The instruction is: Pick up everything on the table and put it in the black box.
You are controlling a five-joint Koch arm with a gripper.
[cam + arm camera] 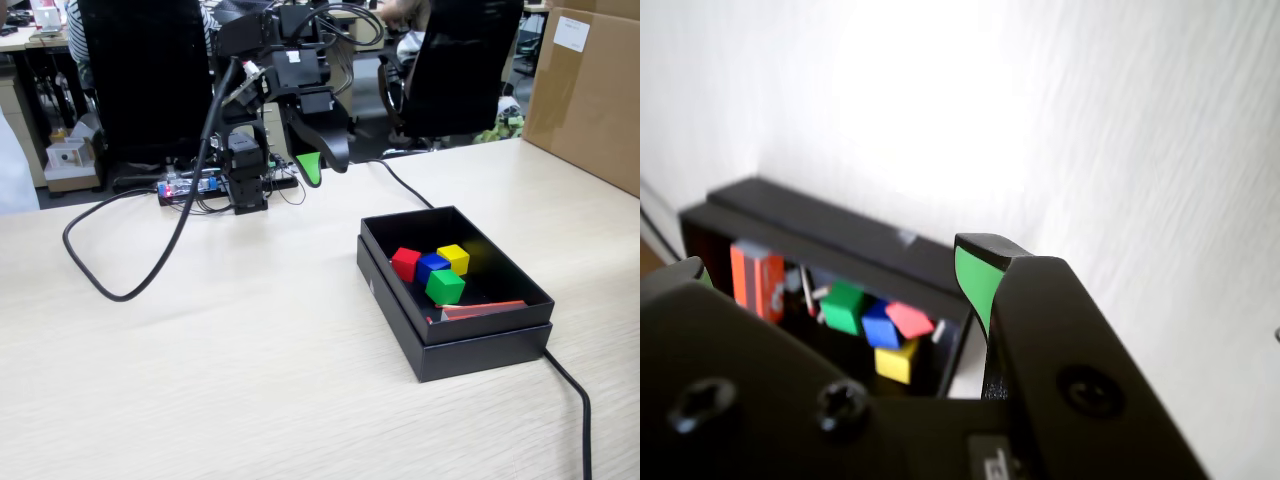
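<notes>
The black box point(483, 351) stands on the right part of the table point(200, 380). Inside it lie a red cube point(405, 263), a blue cube point(432, 267), a yellow cube point(454, 258) and a green cube point(445, 286), bunched together. My gripper point(322, 166) hangs in the air behind and to the left of the box, open, with nothing between its jaws. In the wrist view the gripper point(830, 265) frames the box point(840, 235), where the green cube point(845, 307), blue cube point(880, 325), red cube point(910, 320) and yellow cube point(897, 362) show.
An orange-red flat pack point(482, 310) and thin sticks also lie in the box. A thick black cable point(130, 270) loops over the left of the table, and another cable point(575, 400) runs off the box's right corner. A brown carton point(590, 90) stands at back right.
</notes>
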